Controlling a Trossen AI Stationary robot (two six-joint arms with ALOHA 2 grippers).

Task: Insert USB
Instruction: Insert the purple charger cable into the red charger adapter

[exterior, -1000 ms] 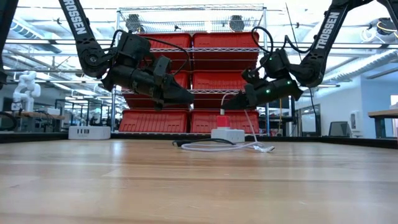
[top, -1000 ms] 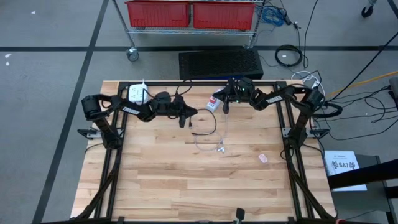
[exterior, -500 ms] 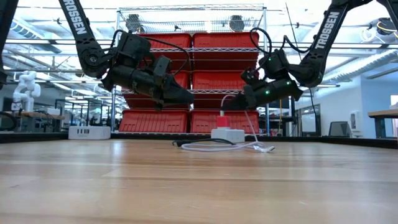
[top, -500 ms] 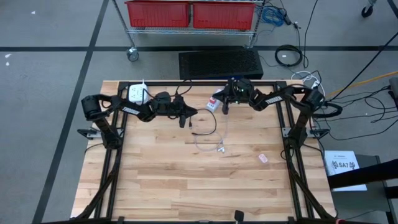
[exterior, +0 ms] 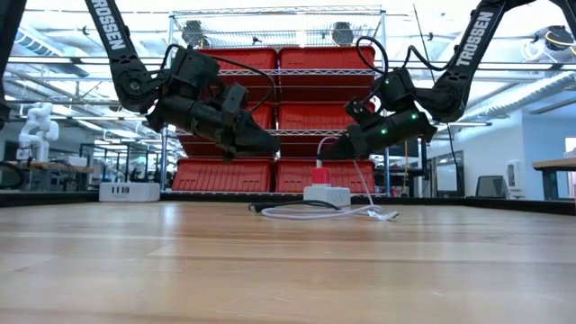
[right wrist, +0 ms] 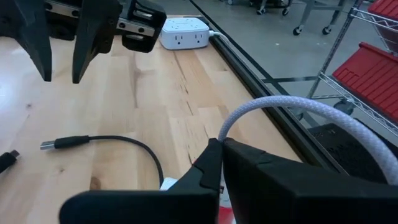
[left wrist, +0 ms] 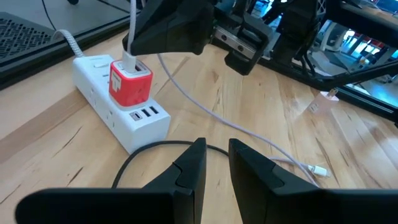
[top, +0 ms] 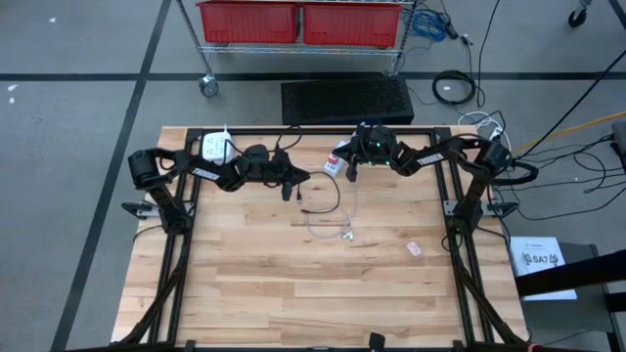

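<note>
Right gripper (left wrist: 165,31) clamps white braided cable (left wrist: 205,106) plugged into red charger (left wrist: 130,82).
Left gripper (left wrist: 214,165) hovers slightly open, empty, near the white power strip (left wrist: 124,121).

The table (top: 293,284) is pale wooden planking with visible grain and a matt finish. The white power strip (left wrist: 118,121) and red charger (left wrist: 130,82) look like smooth, slightly glossy plastic. The white cable (right wrist: 292,118) has a woven, braided cloth sheath.
</note>
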